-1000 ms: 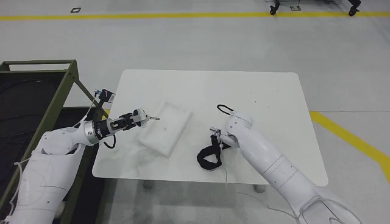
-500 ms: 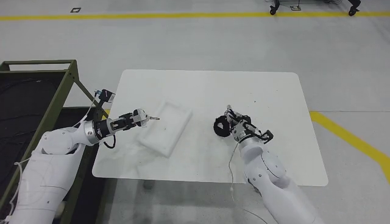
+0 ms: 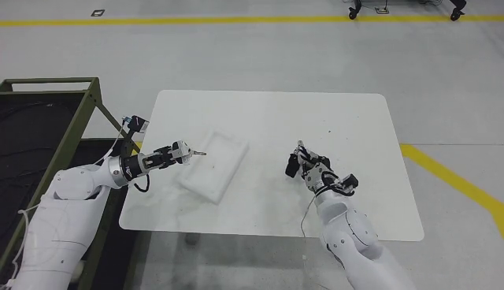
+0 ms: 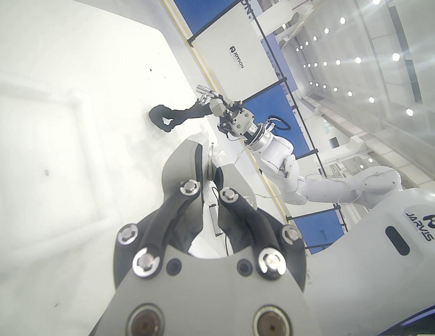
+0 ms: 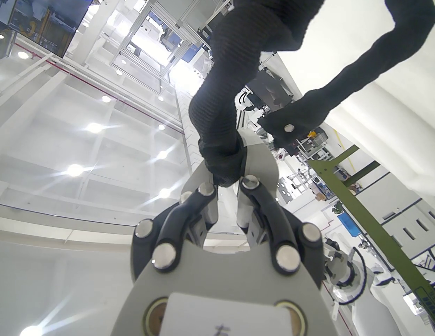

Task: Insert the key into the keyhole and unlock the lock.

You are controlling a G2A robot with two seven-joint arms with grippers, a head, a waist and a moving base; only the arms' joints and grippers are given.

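The left gripper (image 4: 207, 162) is pinching the thin silver metal key (image 4: 211, 152) and leaving a good part of it showing. The black fabric-sleeved cable lock (image 5: 224, 82) is running off the right wrist view's edge. Its end is vanishing inside the clamping right gripper (image 5: 228, 173), and its keyhole is showing too small to make out.

You have a white tray (image 3: 214, 169) on your white table (image 3: 315, 117). A green frame (image 3: 51, 80) stands just beside it.

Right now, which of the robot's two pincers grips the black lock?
The right pincer, clamped on the black cloth-sleeved cable lock; the left pincer holds a small metal key instead.
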